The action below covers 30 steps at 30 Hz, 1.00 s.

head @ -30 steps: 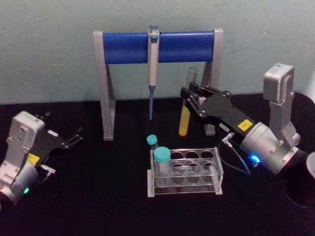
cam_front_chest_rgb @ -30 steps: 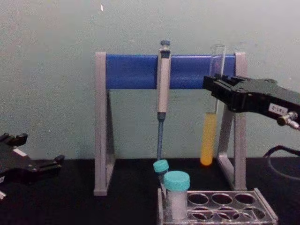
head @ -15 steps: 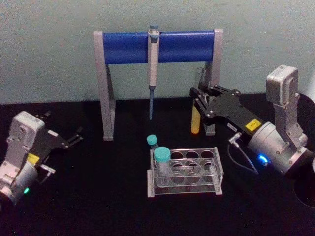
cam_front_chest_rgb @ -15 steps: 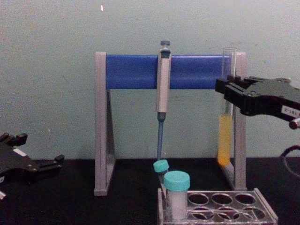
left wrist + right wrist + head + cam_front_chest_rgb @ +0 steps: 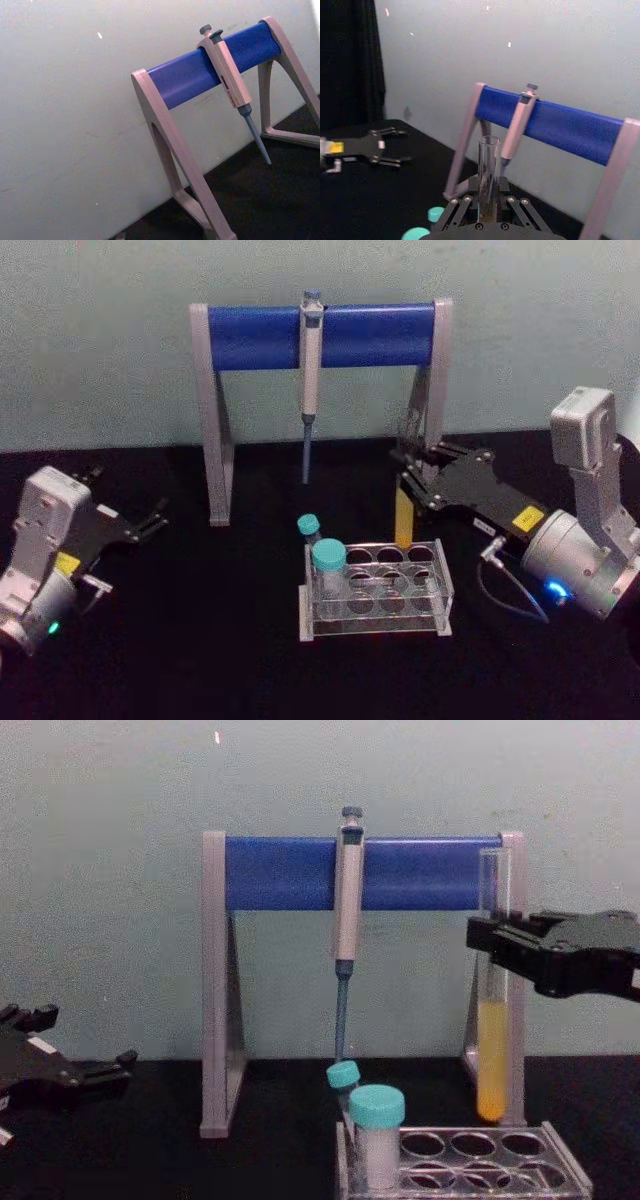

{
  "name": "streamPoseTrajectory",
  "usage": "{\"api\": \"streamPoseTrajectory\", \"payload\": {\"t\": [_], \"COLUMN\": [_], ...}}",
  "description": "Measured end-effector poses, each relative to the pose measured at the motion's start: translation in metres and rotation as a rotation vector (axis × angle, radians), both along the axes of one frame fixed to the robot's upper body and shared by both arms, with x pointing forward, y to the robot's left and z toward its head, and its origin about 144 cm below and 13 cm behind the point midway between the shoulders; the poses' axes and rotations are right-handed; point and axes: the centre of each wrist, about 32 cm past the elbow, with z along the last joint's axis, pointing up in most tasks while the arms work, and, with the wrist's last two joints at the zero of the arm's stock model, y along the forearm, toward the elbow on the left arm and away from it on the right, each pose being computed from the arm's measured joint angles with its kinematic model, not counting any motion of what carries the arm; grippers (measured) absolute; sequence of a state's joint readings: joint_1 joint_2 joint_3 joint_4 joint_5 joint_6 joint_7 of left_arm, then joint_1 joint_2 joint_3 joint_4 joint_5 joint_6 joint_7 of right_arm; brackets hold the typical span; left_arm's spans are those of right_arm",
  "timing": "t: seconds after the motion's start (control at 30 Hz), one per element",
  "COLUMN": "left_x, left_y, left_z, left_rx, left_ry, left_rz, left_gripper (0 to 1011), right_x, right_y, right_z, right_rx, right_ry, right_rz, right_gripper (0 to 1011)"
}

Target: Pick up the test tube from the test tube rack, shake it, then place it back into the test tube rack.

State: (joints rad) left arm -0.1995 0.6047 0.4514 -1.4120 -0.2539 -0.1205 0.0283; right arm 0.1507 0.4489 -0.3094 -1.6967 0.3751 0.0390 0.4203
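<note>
One test tube (image 5: 492, 1020) hangs straight up, just over the back right corner of the rack (image 5: 385, 605). Its round bottom is very close to the rack top. The tube has no cap, and yellow liquid fills its lower part.

One right gripper (image 5: 490, 935) comes in from the right of the rack. It squeezes the tube's clear upper part, above the yellow liquid.

One left gripper (image 5: 130, 495) rests far to the left of the rack, on the black table (image 5: 220, 640). Its fingers are spread apart and hold nothing.

One rack is here. It is clear, with rows of round holes on top.

Two short tubes have teal caps. The big one (image 5: 328, 570) stands in the front left hole of the rack and looks pale inside. The small one (image 5: 309, 527) is just behind it. I cannot tell if it sits in a hole.

One stand (image 5: 260, 337) with a blue bar is behind the rack. One pipette (image 5: 310, 370) hangs from the bar, tip down.
</note>
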Motion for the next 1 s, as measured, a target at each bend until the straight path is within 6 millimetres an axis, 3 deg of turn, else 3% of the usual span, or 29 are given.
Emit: {"api": "streamPoseTrajectory", "payload": {"t": [0.4,0.73,1.0], "left_x": [0.0,0.0,0.0], "left_y": [0.0,0.0,0.0], "left_z": [0.0,0.0,0.0], "left_rx": [0.0,0.0,0.0], "left_ry": [0.0,0.0,0.0], "left_rz": [0.0,0.0,0.0], "left_gripper": [1001,1001,1001], "right_x": [0.007,0.025,0.028], "right_y": [0.014,0.023,0.021], "right_z": [-0.007,-0.014,-0.014], "right_rx": [0.118,0.157,0.142], "right_ry": [0.028,-0.044,-0.058], "right_rz": [0.067,-0.015,-0.058], "right_gripper": [233,233,233]}}
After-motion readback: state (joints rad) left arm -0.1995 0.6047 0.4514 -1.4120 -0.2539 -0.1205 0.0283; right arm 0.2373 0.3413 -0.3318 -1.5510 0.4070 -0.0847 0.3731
